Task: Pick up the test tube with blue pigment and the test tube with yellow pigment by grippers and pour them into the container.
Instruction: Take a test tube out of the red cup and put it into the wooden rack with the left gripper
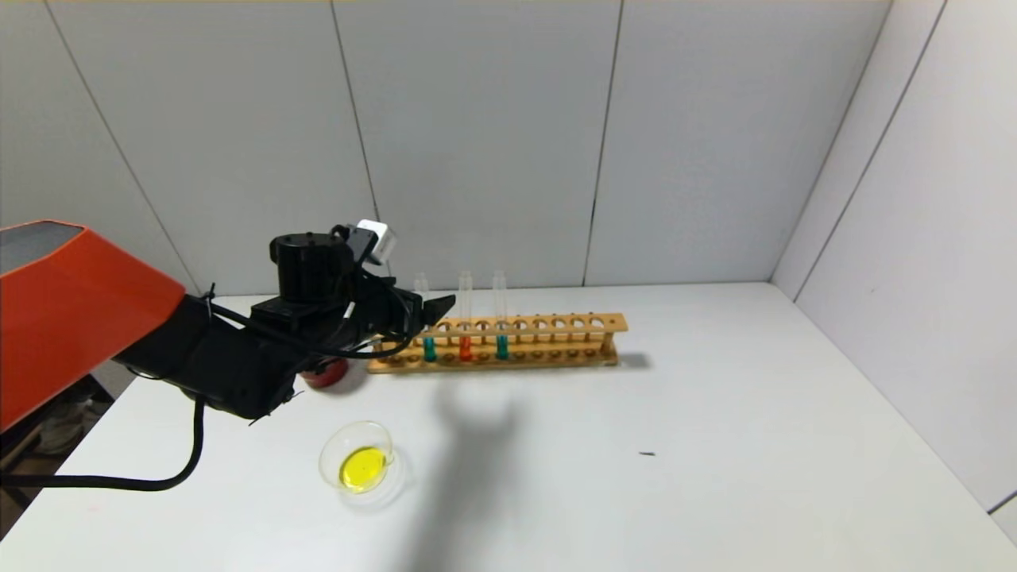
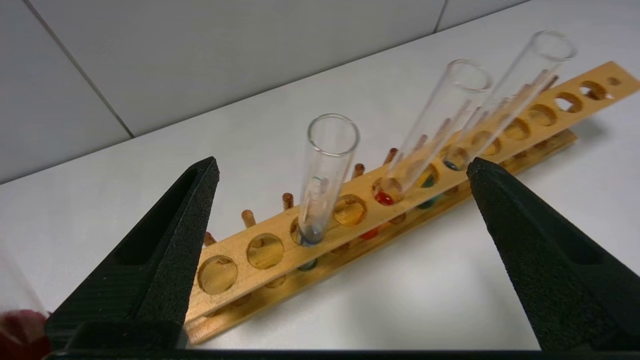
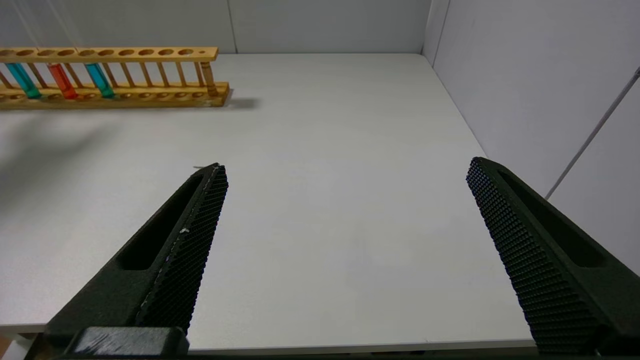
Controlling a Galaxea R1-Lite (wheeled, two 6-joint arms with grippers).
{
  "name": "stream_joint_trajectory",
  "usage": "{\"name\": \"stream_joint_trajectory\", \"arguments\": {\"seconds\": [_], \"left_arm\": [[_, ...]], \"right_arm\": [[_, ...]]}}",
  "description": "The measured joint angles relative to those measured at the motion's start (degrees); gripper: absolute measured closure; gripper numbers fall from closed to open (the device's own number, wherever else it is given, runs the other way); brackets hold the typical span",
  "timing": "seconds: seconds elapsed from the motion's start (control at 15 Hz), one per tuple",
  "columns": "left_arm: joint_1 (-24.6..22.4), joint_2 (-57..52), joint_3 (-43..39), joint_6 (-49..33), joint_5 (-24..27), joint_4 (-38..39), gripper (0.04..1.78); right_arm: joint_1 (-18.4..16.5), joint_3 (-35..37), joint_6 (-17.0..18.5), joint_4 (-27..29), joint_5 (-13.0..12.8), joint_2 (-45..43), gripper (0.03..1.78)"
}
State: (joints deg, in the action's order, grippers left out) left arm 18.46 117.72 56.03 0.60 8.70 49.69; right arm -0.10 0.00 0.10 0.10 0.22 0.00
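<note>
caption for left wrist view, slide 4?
Open left gripper lined up on a teal-liquid test tube in the wooden rack.

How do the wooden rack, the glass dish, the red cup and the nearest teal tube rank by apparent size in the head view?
1. wooden rack
2. glass dish
3. teal tube, slim
The red cup is mostly hidden behind the left gripper, so it cannot be ranked.

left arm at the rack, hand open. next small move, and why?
Probably ease the left hand forward around the nearest blue tube and close. The hand is open, the tube stands between its fingers untouched in the rack, and the dish already holds yellow liquid. Right hand idles, open.
</note>
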Motion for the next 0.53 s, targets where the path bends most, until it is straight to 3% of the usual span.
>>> {"name": "stream_joint_trajectory", "arguments": {"seconds": [0.33, 0.53], "left_arm": [[-0.5, 5.0, 3.8, 0.1, -0.1, -0.1, 0.08], [-0.7, 6.1, 4.8, 0.2, -0.1, -0.1, 0.27]], "right_arm": [[0.0, 0.0, 0.0, 0.0, 0.0, 0.0, 0.06], [0.0, 0.0, 0.0, 0.0, 0.0, 0.0, 0.06]]}}
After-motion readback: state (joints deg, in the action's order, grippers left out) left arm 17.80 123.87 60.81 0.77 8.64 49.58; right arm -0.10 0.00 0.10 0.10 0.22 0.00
